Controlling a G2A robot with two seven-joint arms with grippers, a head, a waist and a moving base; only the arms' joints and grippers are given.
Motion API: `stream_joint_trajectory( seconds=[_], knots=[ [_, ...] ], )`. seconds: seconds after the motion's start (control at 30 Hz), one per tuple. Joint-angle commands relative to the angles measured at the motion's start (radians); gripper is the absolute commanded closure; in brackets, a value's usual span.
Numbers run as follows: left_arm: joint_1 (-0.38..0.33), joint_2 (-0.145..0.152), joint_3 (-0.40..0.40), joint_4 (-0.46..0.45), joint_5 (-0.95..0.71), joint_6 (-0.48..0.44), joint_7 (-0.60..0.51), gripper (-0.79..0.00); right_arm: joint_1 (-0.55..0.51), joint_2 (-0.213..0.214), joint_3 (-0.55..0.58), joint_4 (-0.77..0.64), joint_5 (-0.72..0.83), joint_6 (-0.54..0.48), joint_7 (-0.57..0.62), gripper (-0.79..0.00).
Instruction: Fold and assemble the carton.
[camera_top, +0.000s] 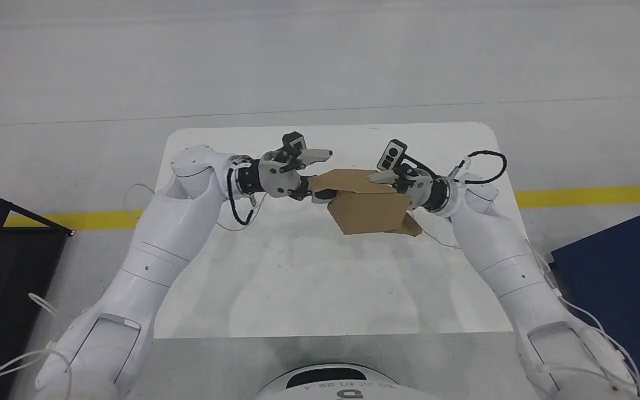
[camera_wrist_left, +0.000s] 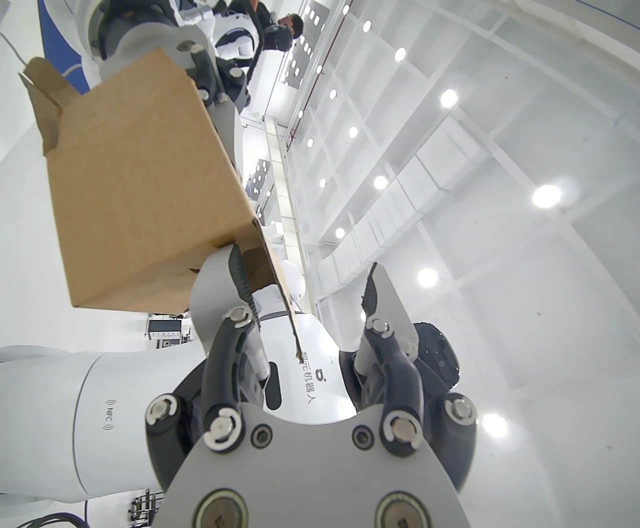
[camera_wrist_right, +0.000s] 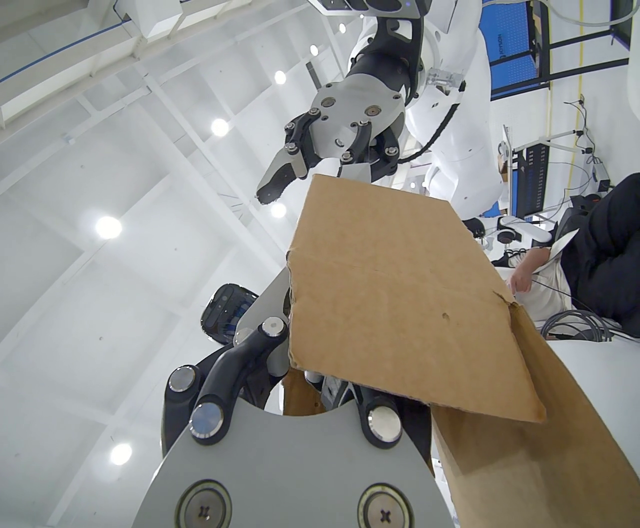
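Room under raised carton (camera_top: 368, 205) (over table (camera_top: 300, 290))

We are stretching our left arm (camera_top: 160, 240) and right arm (camera_top: 500, 250) forward, elbows out and wrists turned inward, so the grippers are facing each other close together. Our left gripper (camera_top: 322, 172) is closing its half-open fingers (camera_wrist_left: 382, 300), one touching the carton (camera_top: 370, 210). Our right gripper (camera_top: 385, 182) is clamping the carton's other end.

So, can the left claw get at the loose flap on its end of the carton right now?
Probably yes: the left claw is open, the flap of the carton sits between its fingers, and nothing else looks to be in the way.
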Motion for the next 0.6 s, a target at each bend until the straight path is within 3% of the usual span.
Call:
stream_joint_trajectory(
  seconds=[0.0,0.33,0.57],
  knots=[
    [0.002,0.001,-0.001,-0.005,0.014,-0.008,0.008,-0.437,0.0,0.0,0.0,0.0,-0.002,-0.001,-0.002,0.0],
    [0.015,0.009,-0.018,-0.022,0.035,-0.017,0.022,-0.443,-0.003,0.0,0.003,-0.004,-0.014,-0.018,-0.036,0.0],
    [-0.021,0.01,-0.025,-0.033,0.084,-0.023,0.095,-0.391,-0.013,0.001,0.008,-0.018,-0.036,-0.044,-0.089,0.0]
  ],
)
